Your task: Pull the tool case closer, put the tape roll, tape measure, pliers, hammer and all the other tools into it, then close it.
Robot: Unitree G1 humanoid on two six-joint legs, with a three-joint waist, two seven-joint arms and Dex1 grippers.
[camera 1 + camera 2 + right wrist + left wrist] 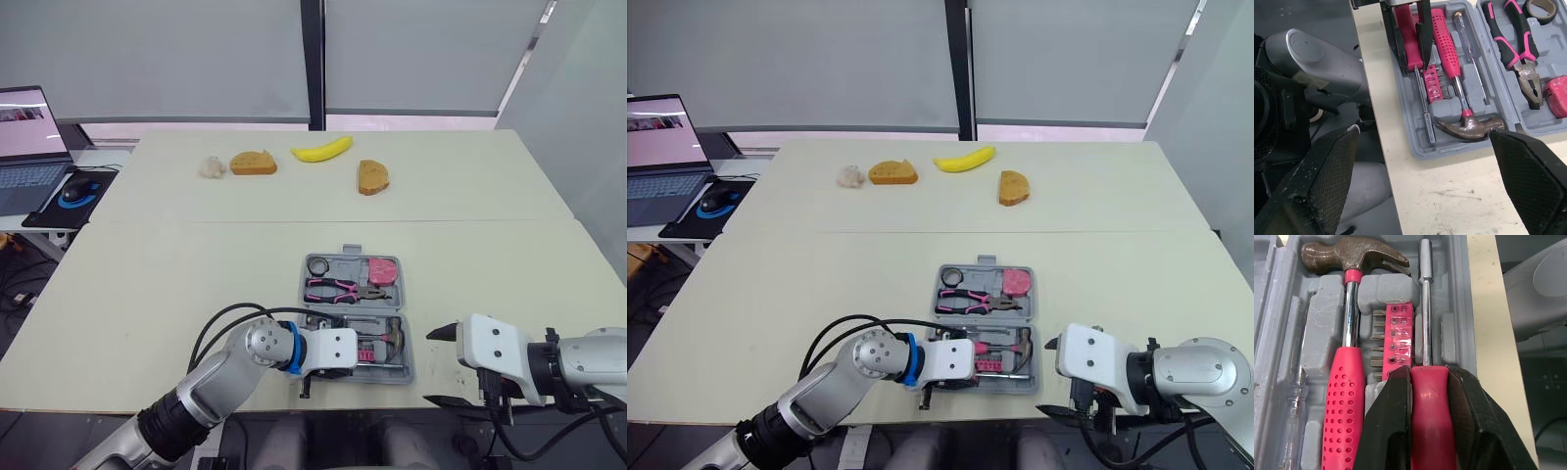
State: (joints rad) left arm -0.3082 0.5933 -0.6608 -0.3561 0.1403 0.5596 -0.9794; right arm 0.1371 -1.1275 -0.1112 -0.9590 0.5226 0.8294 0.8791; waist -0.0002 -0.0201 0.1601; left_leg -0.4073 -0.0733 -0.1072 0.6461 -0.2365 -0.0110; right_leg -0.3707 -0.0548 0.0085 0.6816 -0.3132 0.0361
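The grey tool case (pixel 407 370) lies open at the table's near edge. Its far half holds the tape roll (pixel 317 265), the pink tape measure (pixel 384 269) and the pink-handled pliers (pixel 343 290). In the near half, the hammer (pixel 1347 382) rests in its slot beside a pink bit holder (pixel 1398 335) and a clear screwdriver (pixel 1295 416). My left gripper (pixel 1427 374) is shut on the pink handle of a driver (pixel 1425 308), which lies along the case's near wall. My right gripper (pixel 434 367) hangs open just right of the case, holding nothing.
Far across the table lie two bread pieces (pixel 253 163) (pixel 372 176), a banana (pixel 321 150) and a small white lump (pixel 212 167). A laptop (pixel 29 147) and a mouse (pixel 73 192) sit on a side table at the left.
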